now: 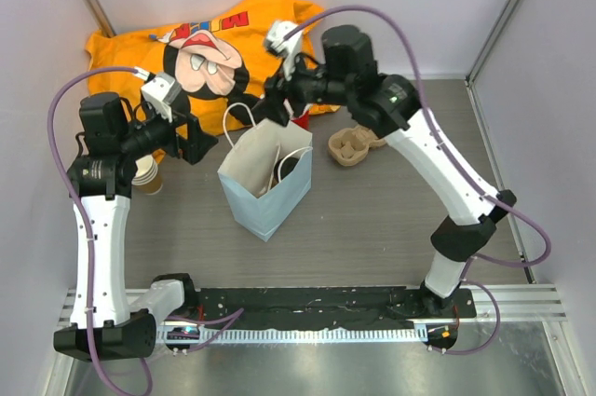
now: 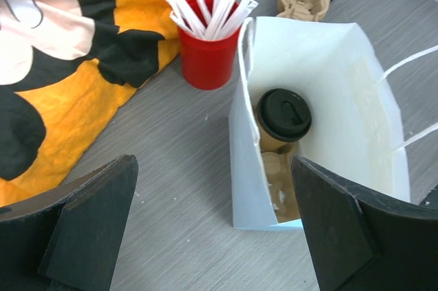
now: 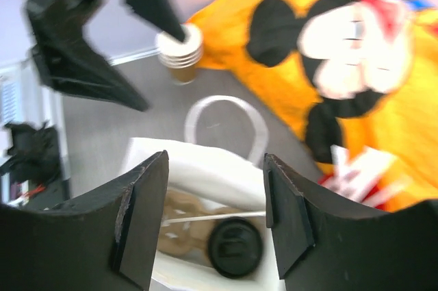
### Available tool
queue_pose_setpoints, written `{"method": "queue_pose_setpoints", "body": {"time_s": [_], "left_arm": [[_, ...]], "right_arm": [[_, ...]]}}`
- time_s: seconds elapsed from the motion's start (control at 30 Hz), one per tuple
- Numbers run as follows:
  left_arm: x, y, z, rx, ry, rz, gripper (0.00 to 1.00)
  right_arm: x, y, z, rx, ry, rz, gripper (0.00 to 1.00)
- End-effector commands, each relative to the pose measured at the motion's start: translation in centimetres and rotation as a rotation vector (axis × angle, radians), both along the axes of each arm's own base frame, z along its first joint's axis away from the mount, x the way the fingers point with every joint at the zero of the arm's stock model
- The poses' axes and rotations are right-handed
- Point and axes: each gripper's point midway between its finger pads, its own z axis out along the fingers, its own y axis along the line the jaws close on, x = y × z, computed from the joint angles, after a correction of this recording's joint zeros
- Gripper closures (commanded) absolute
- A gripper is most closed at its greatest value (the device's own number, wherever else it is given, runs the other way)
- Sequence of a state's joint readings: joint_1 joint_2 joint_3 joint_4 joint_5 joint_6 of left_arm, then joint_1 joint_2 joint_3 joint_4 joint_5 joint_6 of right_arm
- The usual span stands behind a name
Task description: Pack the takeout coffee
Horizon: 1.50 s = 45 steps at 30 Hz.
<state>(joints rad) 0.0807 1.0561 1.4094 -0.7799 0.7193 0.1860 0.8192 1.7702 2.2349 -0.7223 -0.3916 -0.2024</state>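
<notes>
Takeout coffee (image 2: 282, 114) half-hidden inside bag (image 2: 321, 58)

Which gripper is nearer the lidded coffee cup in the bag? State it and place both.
Right. The right gripper hangs open over the paper bag's mouth, the takeout coffee almost directly beneath it. The left gripper, also open, sits outside the bag, off its left side.

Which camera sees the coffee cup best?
The left wrist view: the coffee cup sits sharp inside the bag, lid and side showing. The right wrist view blurs its lid; the top view shows a dark sliver.
</notes>
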Motion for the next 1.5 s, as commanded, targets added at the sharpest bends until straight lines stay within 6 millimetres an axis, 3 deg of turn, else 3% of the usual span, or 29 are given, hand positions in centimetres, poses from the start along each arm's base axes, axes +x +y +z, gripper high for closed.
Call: {"method": "queue_pose_setpoints", "body": {"time_s": [0.0, 0.07, 0.17, 0.27, 0.3, 0.33, 0.4, 0.43, 0.5, 0.73, 0.83, 0.9, 0.97, 1.1, 1.2, 1.47], "left_arm": [[1.1, 1.6, 0.6, 0.068, -0.057, 0.071, 0.0], [1.7, 2.3, 0.0, 0.091, -0.052, 0.099, 0.0], [1.6, 1.6, -0.6, 0.081, -0.047, 0.053, 0.0], [1.3, 0.7, -0.9, 0.061, -0.044, -0.011, 0.0], [1.3, 0.6, -1.1, 0.073, -0.048, -0.029, 0.0], [1.3, 0.6, -1.4, 0.08, -0.046, -0.038, 0.0], [1.6, 1.1, -2.1, 0.12, -0.051, -0.022, 0.0], [1.8, 1.4, -3.0, 0.135, -0.038, -0.015, 0.0], [2.3, 2.3, -3.4, 0.171, -0.048, 0.027, 0.0], [4.9, 5.3, -6.2, 0.224, -0.031, 0.187, 0.0], [5.7, 5.6, -8.9, 0.244, 0.02, 0.187, 0.0], [5.7, 5.2, -11.1, 0.233, 0.066, 0.162, 0.0], [5.8, 4.9, -13.7, 0.226, 0.126, 0.137, 0.0], [6.1, 4.2, -17.7, 0.245, 0.208, 0.089, 0.0], [6.0, 3.7, -20.5, 0.283, 0.252, 0.052, 0.0], [6.0, 1.7, -24.8, 0.341, 0.335, -0.029, 0.0]], "right_arm": [[1.6, -6.0, 5.9, 0.108, -0.076, -0.134, 0.38], [2.1, -7.4, 5.9, 0.101, -0.084, -0.177, 0.38], [1.2, -8.8, 4.5, 0.063, -0.085, -0.181, 0.37], [-0.1, -9.8, 1.8, 0.004, -0.07, -0.161, 0.38], [-0.3, -10.0, -0.1, -0.035, -0.051, -0.157, 0.38], [-1.0, -10.8, 0.1, -0.035, -0.068, -0.157, 0.37], [-1.3, -11.6, -1.6, -0.073, -0.072, -0.153, 0.38], [-2.0, -12.4, -1.1, -0.068, -0.092, -0.156, 0.38], [-2.0, -13.3, -2.2, -0.091, -0.093, -0.161, 0.38], [-1.7, -16.1, -2.9, -0.088, -0.104, -0.219, 0.37], [-1.0, -17.3, -2.8, -0.077, -0.108, -0.27, 0.36], [-0.2, -18.3, -2.6, -0.063, -0.114, -0.328, 0.29], [0.3, -18.9, -2.4, -0.056, -0.118, -0.365, 0.1], [1.3, -20.4, -1.5, -0.029, -0.128, -0.431, 0.0], [1.7, -21.4, -1.2, -0.021, -0.128, -0.472, 0.0], [1.9, -23.6, 0.0, 0.018, -0.129, -0.526, 0.0]]}}
